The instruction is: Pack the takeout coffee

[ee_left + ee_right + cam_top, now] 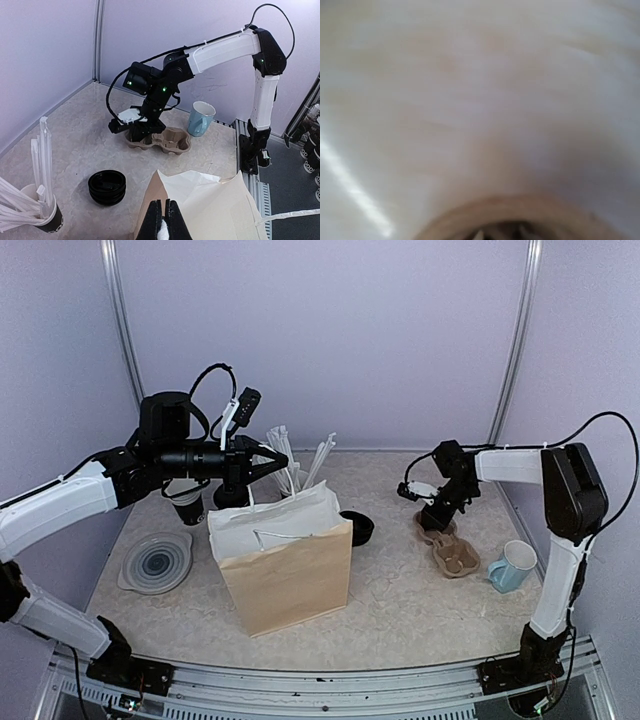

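Observation:
The takeout coffee is not in view. My left gripper (pixel 283 464) (pixel 163 220) is shut on the white handle (pixel 162 231) of the brown paper bag (pixel 285 570) (pixel 210 205). The bag stands upright and open at the table's middle. My right gripper (pixel 437 523) (pixel 136 134) points down into the far pocket of the brown cup carrier (pixel 452 550) (pixel 170 141). Its fingertips are sunk in that pocket, so what lies between them is hidden. The right wrist view is blurred, with only the carrier's rim (pixel 510 206) at the bottom.
A pale blue mug (pixel 512 565) (pixel 201 118) stands right of the carrier. A stack of black lids (pixel 357 526) (pixel 106 186) sits behind the bag, and a cup of white straws (pixel 290 465) (pixel 45 215) stands beside it. White-rimmed black cups (pixel 187 505) and a grey plate (pixel 157 562) are at the left.

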Robot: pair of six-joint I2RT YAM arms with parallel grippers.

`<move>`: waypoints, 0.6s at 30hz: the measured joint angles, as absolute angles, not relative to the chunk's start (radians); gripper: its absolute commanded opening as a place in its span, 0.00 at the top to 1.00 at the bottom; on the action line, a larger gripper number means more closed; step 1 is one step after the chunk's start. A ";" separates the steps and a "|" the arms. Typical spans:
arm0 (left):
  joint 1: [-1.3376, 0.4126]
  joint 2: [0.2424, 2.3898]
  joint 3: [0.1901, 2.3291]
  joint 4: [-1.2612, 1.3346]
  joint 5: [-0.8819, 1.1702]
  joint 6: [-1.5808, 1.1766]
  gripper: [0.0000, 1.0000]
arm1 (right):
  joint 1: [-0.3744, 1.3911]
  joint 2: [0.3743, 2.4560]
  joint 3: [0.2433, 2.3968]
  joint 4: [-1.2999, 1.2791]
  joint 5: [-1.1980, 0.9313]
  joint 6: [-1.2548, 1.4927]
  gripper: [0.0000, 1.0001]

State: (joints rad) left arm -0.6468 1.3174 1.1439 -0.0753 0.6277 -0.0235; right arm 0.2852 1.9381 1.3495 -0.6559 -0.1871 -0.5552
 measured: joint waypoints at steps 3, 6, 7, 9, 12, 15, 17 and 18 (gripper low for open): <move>-0.647 1.317 1.143 -0.075 0.628 -0.023 1.00 | 0.332 1.924 1.310 -0.665 -0.229 -0.588 0.96; -0.647 1.317 1.143 -0.075 0.628 -0.023 1.00 | 0.344 1.898 1.280 -0.691 -0.258 -0.610 0.96; -0.647 1.317 1.143 -0.075 0.628 -0.023 1.00 | 0.343 1.888 1.276 -0.698 -0.260 -0.611 0.96; -0.647 1.318 1.143 -0.075 0.628 -0.023 1.00 | 0.341 1.864 1.274 -0.712 -0.262 -0.611 0.93; -0.646 1.318 1.143 -0.075 0.628 -0.023 1.00 | 0.336 1.814 1.278 -0.732 -0.275 -0.607 0.81; -0.646 1.321 1.143 -0.075 0.628 -0.023 1.00 | 0.330 1.759 1.286 -0.761 -0.274 -0.601 0.73; -0.646 1.324 1.143 -0.076 0.628 -0.023 1.00 | 0.327 1.734 1.297 -0.786 -0.264 -0.600 0.69; -0.646 1.324 1.143 -0.076 0.628 -0.023 1.00 | 0.324 1.728 1.303 -0.798 -0.258 -0.598 0.67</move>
State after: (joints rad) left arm -0.6464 1.3243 1.1435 -0.0757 0.6285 -0.0231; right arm 0.3237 1.7283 1.3033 -0.7979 -0.2581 -0.5976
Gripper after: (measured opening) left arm 0.014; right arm 0.285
